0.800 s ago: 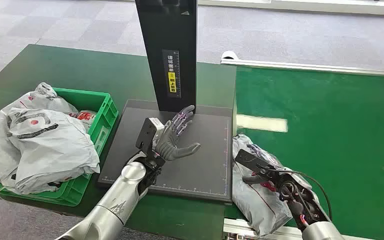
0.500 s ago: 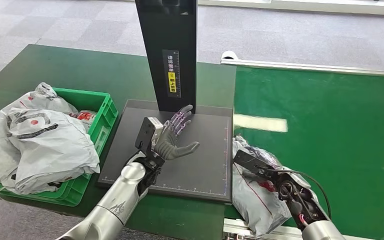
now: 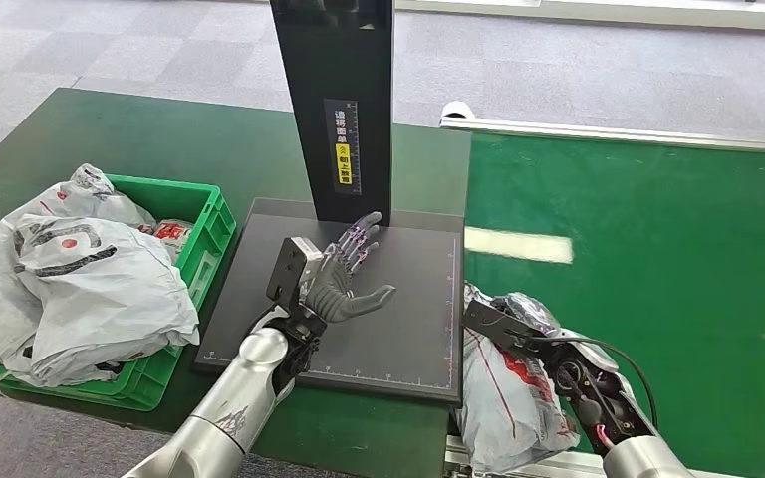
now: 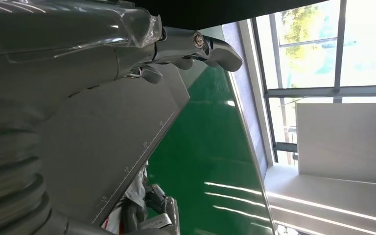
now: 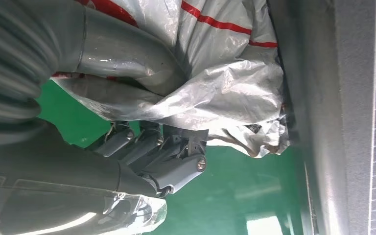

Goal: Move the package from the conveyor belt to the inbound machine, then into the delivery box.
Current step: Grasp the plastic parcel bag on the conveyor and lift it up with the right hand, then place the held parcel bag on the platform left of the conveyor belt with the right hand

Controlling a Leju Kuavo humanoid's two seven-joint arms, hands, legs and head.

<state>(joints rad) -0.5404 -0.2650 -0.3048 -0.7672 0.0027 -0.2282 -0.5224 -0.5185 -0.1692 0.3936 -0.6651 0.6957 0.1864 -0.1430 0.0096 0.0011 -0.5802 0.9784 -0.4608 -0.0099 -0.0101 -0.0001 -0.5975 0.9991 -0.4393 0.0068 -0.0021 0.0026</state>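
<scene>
A grey plastic package (image 3: 503, 398) with red print lies on the green conveyor belt (image 3: 657, 259), against the edge of the inbound machine's dark platform (image 3: 398, 329). My right hand (image 3: 543, 349) grips it, thumb and fingers closed into the crumpled film (image 5: 215, 93). My left hand (image 3: 344, 274) hovers open over the platform, fingers spread, in front of the black scanner column (image 3: 339, 100). The green delivery box (image 3: 204, 224) stands to the left of the platform.
Several grey bags (image 3: 70, 279) fill the green box and spill over its rim. The platform sits on a dark green table (image 3: 159, 139). A pale strip (image 3: 518, 244) of reflected light lies on the belt near the platform.
My right hand has closed further on the package and bunched it up, tilting it so its red print shows. The left hand has stayed almost still.
</scene>
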